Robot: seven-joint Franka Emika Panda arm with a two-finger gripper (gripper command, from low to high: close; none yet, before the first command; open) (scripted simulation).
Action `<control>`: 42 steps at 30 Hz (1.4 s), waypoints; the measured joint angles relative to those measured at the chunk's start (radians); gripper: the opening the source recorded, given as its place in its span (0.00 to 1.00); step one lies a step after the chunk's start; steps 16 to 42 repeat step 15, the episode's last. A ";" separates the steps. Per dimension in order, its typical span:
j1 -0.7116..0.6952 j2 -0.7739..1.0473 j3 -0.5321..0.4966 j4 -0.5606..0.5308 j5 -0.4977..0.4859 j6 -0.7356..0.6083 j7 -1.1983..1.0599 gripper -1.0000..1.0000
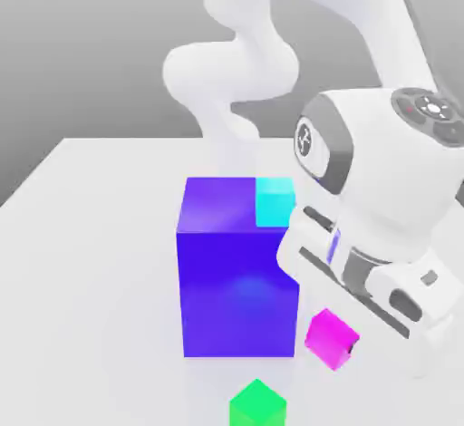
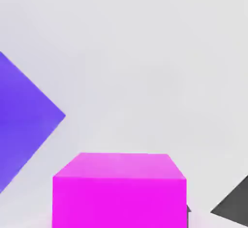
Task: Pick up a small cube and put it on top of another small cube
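A Panda gripper [image 1: 335,337] grasps one small glossy magenta cube [image 1: 331,339] between its fingertips, at the white hand's 7 o'clock in the exterior view. Also pictured: one large blue-purple block [image 1: 237,293], one cyan cube [image 1: 275,202] at its 1 o'clock, and one green cube [image 1: 257,406] near its 6 o'clock.

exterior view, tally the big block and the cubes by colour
Blue-purple block: 1
Magenta cube: 1
Cyan cube: 1
Green cube: 1
Total: 4
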 joint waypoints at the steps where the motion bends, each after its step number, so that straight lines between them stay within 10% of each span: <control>1: -0.018 -0.007 -0.005 -0.015 0.015 0.030 -0.034 0.00; 11: -0.108 0.096 -0.037 -0.088 0.089 0.314 -0.207 0.00; 12: -0.110 0.117 -0.036 -0.087 0.091 0.334 -0.208 1.00; 42: -0.110 0.117 -0.036 -0.087 0.091 0.334 -0.208 1.00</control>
